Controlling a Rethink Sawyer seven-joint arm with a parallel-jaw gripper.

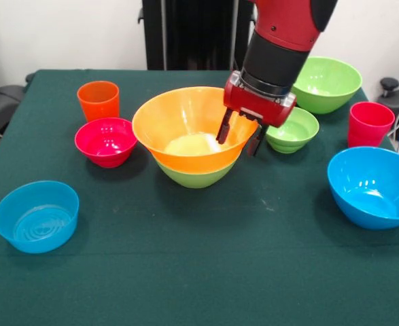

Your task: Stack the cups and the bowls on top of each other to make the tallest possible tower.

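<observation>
**Gripper astride the orange bowl's rim; stack two bowls high**

The red and black gripper hangs at the right-hand rim of the very wide glossy orange plastic bowl, as seen from the front camera. Its two dark fingers are apart: one dips inside the bowl, the other sits outside the wall, so the rim lies between them. Whether either finger touches the plastic cannot be told. The jaws have not closed on the wall.

The orange bowl is nested in a big green plastic bowl, of which only the lower body shows. This pair is the tower so far, standing near the middle of the dark green tablecloth.

The deciding relation: the rim runs across the gap between the fingers, directly below the wrist, so a straight closing would likely pinch the wall.

Loose pieces: small red bowl and orange plastic tumbler to the picture's left; small blue bowl at front left; small green bowl just beside the gripper on the right, a second big green bowl behind it; red tumbler and big blue bowl at right.

Obscured: the arm covers part of the small green bowl. A pale yellow patch shows inside the orange bowl; what it is cannot be made out. No yellow cup is plainly seen.
</observation>
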